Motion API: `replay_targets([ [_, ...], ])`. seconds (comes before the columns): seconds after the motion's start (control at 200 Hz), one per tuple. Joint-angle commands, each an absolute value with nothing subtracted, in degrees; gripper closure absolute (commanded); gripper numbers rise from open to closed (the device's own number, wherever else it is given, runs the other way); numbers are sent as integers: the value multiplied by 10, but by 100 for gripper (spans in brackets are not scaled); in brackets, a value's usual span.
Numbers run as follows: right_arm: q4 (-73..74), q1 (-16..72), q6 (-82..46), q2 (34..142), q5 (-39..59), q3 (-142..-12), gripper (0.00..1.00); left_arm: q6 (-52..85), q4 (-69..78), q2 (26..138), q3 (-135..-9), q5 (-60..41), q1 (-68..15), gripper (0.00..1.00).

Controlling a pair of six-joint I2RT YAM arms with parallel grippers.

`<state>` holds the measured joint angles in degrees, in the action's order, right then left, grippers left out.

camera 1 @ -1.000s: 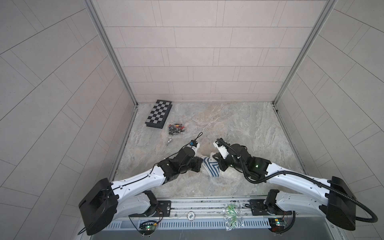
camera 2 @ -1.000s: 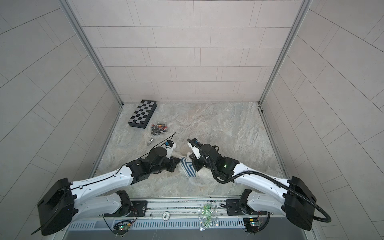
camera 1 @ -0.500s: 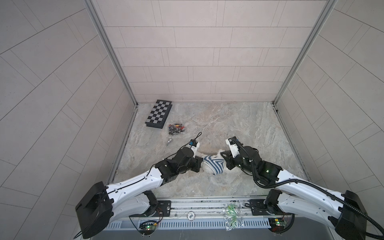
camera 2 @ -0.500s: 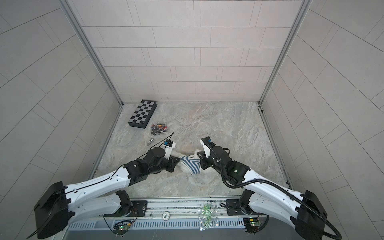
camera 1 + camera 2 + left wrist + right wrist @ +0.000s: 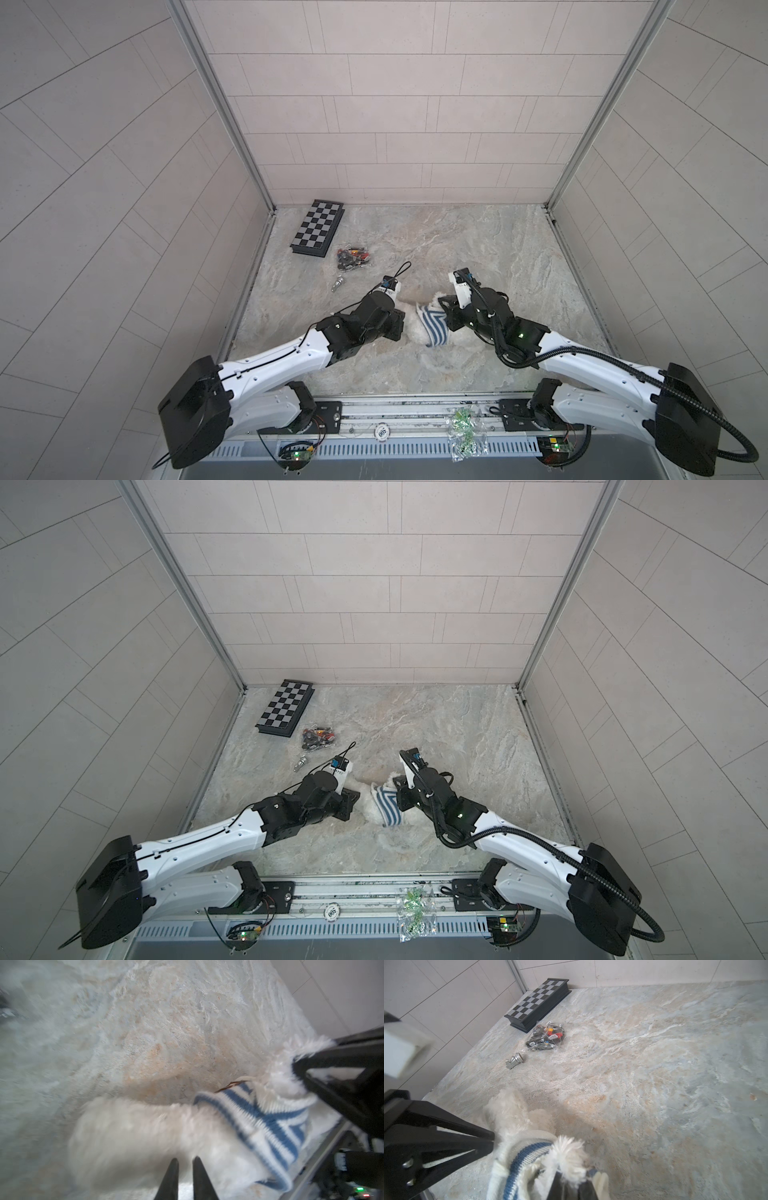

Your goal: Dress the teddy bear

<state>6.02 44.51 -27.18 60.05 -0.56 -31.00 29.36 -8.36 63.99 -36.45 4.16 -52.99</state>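
In both top views the marbled worktop (image 5: 478,232) sits inside tiled walls (image 5: 395,124). The bear (image 5: 410,326), a striped shirt (image 5: 432,332) partly on it, lies toward the front edge at mid-width, between the left gripper (image 5: 398,328) and right gripper (image 5: 445,311). In the left wrist view the left gripper's tips stand a narrow gap apart by the blurred fur, holding nothing, and in the right wrist view the right gripper is clamped on the bear's fur at the shirt's edge, with a chessboard (image 5: 537,1004) in the back left corner.
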Motion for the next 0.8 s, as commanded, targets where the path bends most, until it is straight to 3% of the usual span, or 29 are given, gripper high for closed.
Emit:
replay_targets([
  [0.0, 55, 440, -272, 601, -30, -300, 99, 272, -164, 606, -401, 157, -587, 72],
  [0.105, 62, 437, -275, 602, -25, -297, 99, 288, -162, 594, -404, 180, -635, 66],
  [0.225, 64, 437, -278, 601, -23, -298, 99, 315, -110, 631, -402, 129, -672, 59],
  [0.451, 59, 436, -279, 594, -23, -294, 99, 348, -29, 722, -420, 81, -697, 58],
  [0.796, 61, 436, -281, 584, -23, -287, 99, 362, -19, 791, -450, 69, -701, 61],
])
